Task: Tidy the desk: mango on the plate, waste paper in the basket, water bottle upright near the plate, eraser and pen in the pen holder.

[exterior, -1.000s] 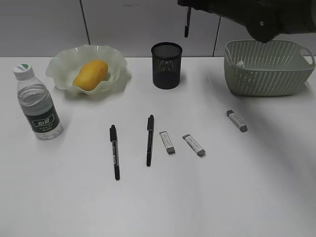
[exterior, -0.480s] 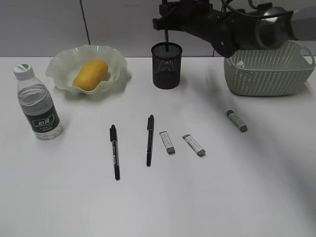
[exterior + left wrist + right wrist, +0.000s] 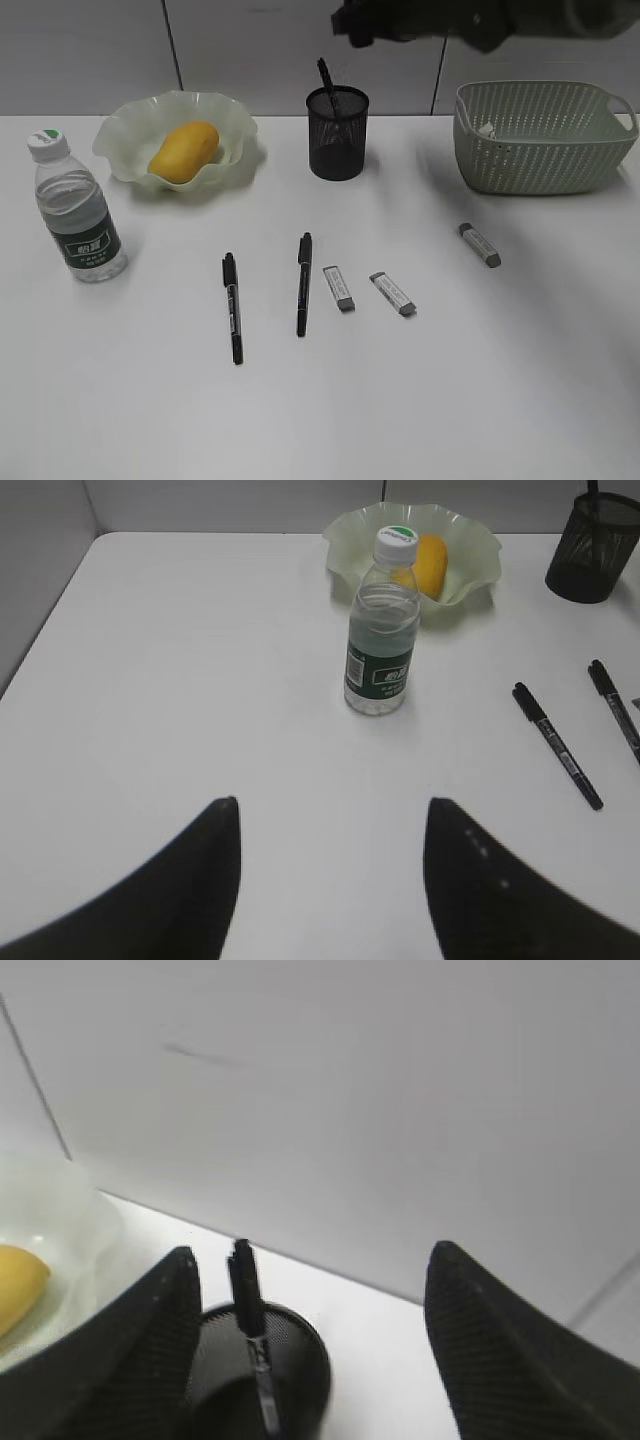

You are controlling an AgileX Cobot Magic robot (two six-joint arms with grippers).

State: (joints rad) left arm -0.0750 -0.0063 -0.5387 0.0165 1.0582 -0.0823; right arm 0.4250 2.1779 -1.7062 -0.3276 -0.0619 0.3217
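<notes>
The white desk (image 3: 330,400) takes up most of the exterior view. The pale green basket (image 3: 545,140) sits at back right with the waste paper (image 3: 486,130) inside, against its left wall. The wavy green plate (image 3: 125,135) is at back left and the mango (image 3: 184,151) lies in it. The water bottle (image 3: 77,207) stands upright just in front of the plate, to its left. The black mesh pen holder (image 3: 337,135) is at back centre with one pen (image 3: 326,76) leaning inside.

Two more pens (image 3: 232,305) (image 3: 303,282) lie flat mid-desk, and three erasers (image 3: 339,287) (image 3: 392,293) (image 3: 479,244) lie to their right.

The right gripper (image 3: 310,1330) hangs above the pen holder, fingers spread wide, gripping nothing. The left gripper (image 3: 330,880) hovers high over the near-left desk, also wide apart and holding nothing.
</notes>
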